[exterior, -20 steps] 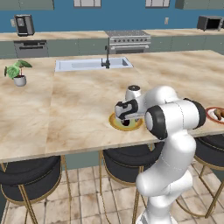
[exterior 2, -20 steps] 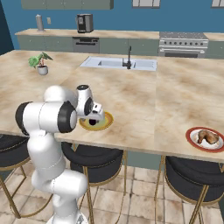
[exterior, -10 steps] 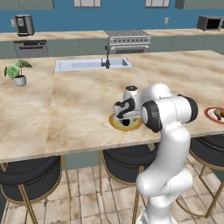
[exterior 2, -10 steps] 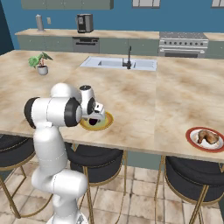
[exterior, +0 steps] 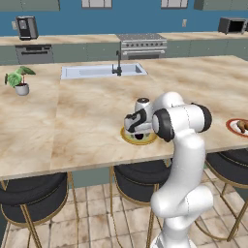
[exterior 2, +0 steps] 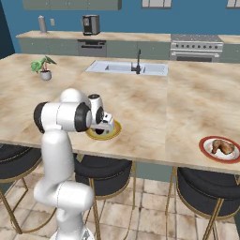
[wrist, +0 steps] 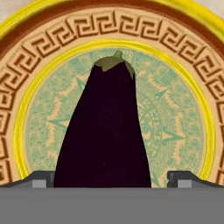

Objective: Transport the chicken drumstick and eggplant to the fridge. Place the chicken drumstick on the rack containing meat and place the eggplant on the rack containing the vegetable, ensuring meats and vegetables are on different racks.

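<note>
The eggplant (wrist: 107, 131), dark purple with a green cap, lies on a patterned yellow-rimmed plate (wrist: 48, 41) on the island counter. My gripper (wrist: 113, 180) hangs right over it, open, one fingertip on each side of its thick end; the right one stands a little apart from it. From the base views the hand (exterior: 138, 127) points down onto that plate (exterior: 147, 141) near the counter's front edge. The chicken drumstick (exterior 2: 222, 146), golden-brown, rests on a red-rimmed plate (exterior 2: 206, 151) far to the right, also seen as the drumstick (exterior: 241, 126). The fridge is out of view.
A sink (exterior: 99, 71) with a dark faucet (exterior: 117, 65) sits at the island's far side, a potted plant (exterior: 19, 80) at the left. Black stools (exterior: 31, 193) stand under the front edge. A stove (exterior: 141, 44) and coffee machine (exterior: 26, 27) line the back wall.
The arm's elbow has swung toward the counter and the hand has settled lower over the patterned plate. Both plates and the food stay put.
</note>
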